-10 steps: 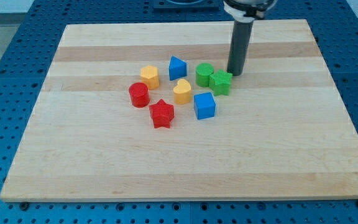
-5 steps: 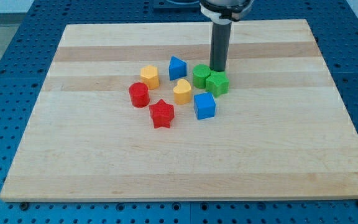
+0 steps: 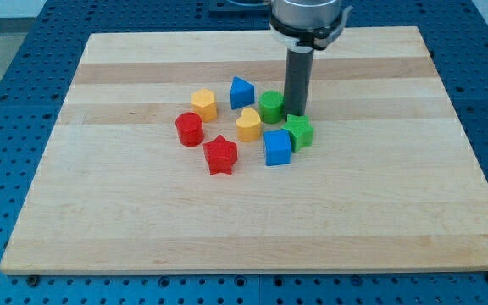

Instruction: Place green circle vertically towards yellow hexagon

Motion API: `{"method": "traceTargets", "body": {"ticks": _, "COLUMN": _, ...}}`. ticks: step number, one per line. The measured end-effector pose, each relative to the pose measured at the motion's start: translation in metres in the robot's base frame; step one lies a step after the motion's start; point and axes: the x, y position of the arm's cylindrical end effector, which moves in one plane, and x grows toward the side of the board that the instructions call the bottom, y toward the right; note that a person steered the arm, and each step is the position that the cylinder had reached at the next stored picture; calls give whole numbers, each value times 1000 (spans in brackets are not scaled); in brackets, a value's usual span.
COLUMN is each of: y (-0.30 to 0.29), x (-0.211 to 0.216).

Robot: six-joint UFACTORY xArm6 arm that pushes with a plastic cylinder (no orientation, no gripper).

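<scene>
- The green circle (image 3: 271, 107) is sitting a little above and right of the tabletop's middle; it is showing as a short, bright green cylinder with a flat round top and a darker shaded side.
- My tip (image 3: 296, 114) is resting just at its 3 o'clock side, touching or nearly touching it; the dark rod is rising straight up from there toward the view's top.
- There is no gripper on this arm, only the rod, so there is nothing opening or closing.
- The green star (image 3: 298, 132) is lying just at 5 o'clock from the circle, right beneath my tip and touching the blue cube (image 3: 277, 146), which is sitting at the circle's 6 o'clock.
- The yellow heart (image 3: 247, 124) is standing close at the circle's 8 o'clock, and the blue triangle (image 3: 241, 91) is standing near at 10 o'clock.
- The yellow hexagon (image 3: 203, 104) is lying farther off at 9 o'clock, beyond the triangle and heart.
- The red circle (image 3: 189, 129) is sitting just below the hexagon, and the red star (image 3: 220, 155) is lying at 5 o'clock from that.
- The wooden tabletop (image 3: 379, 212) is carrying all the blocks.
</scene>
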Motion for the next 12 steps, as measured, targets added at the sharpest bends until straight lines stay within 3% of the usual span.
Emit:
{"method": "traceTargets", "body": {"ticks": 4, "y": -44, "x": -23}}
{"method": "traceTargets", "body": {"ticks": 6, "y": -105, "x": -32}}
{"method": "traceTargets", "body": {"ticks": 9, "y": -191, "x": -78}}
{"method": "traceTargets", "body": {"ticks": 12, "y": -200, "x": -106}}
